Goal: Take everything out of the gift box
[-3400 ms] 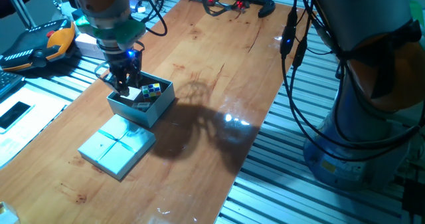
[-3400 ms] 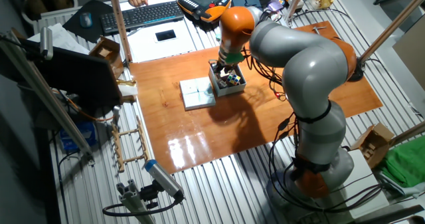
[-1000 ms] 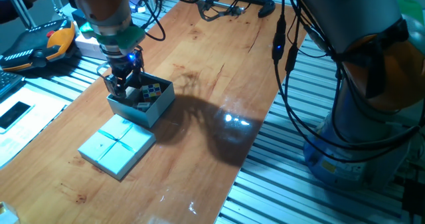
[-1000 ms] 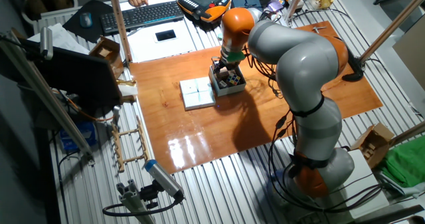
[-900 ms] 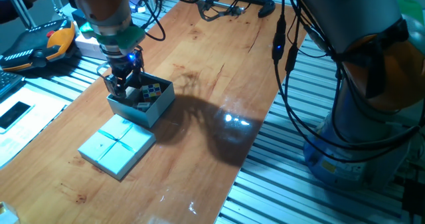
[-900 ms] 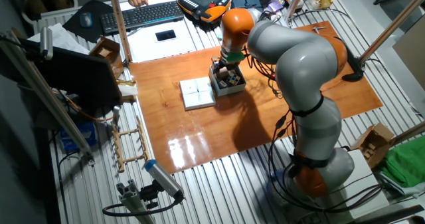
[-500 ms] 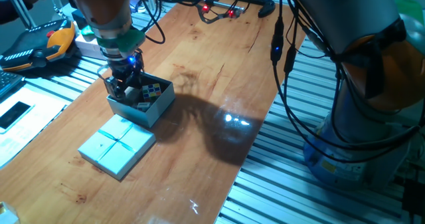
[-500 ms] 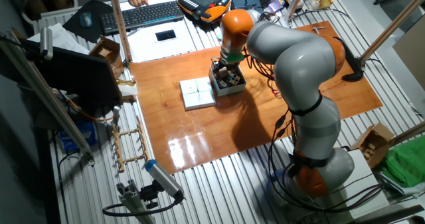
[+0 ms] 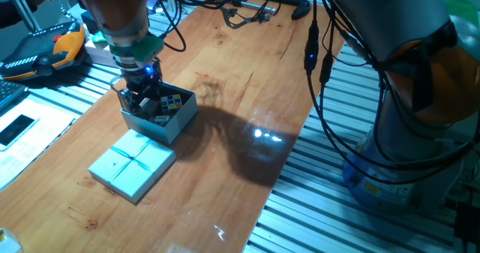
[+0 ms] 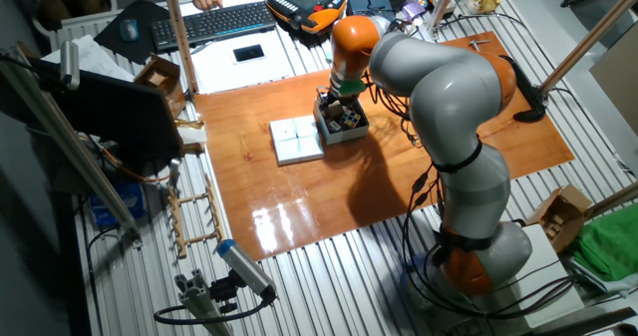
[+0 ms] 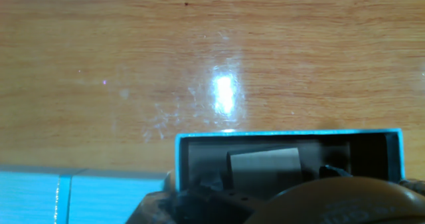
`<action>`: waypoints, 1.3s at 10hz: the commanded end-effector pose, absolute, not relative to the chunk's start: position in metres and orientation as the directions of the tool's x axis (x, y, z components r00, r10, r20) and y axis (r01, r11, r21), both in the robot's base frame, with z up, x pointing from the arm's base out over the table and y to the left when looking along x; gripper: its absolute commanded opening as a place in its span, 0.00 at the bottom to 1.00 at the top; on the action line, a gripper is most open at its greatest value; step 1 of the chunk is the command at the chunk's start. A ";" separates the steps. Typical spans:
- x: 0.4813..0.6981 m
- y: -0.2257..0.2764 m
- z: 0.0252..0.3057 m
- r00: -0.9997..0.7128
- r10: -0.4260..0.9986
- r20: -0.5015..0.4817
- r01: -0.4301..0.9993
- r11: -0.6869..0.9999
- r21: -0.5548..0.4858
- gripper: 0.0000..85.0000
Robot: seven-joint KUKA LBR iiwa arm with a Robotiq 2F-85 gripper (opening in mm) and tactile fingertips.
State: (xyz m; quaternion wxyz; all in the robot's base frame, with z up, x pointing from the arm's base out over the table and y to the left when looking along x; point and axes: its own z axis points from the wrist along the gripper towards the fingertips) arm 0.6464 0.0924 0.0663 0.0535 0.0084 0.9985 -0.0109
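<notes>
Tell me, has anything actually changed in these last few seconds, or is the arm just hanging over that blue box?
The gripper has moved down and shifted toward the far corner of the gift box; it is now wide open and holds nothing. The puzzle cube is still inside, and the lid lies on the table beside the box as before.

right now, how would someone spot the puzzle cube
On the wooden table, find the open pale blue gift box beside its ribboned lid. The puzzle cube sits inside, the only multicoloured item there.
</notes>
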 end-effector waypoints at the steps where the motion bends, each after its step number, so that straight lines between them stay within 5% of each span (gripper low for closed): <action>1: 0.647 0.092 0.064 -0.994 0.014 -0.108 0.016 1.000 -0.019 0.87; 10: 0.648 0.093 0.054 -0.993 0.017 -0.114 0.018 1.000 -0.004 0.86; 13: 0.648 0.093 0.054 -0.993 0.008 -0.115 0.009 1.000 0.000 0.75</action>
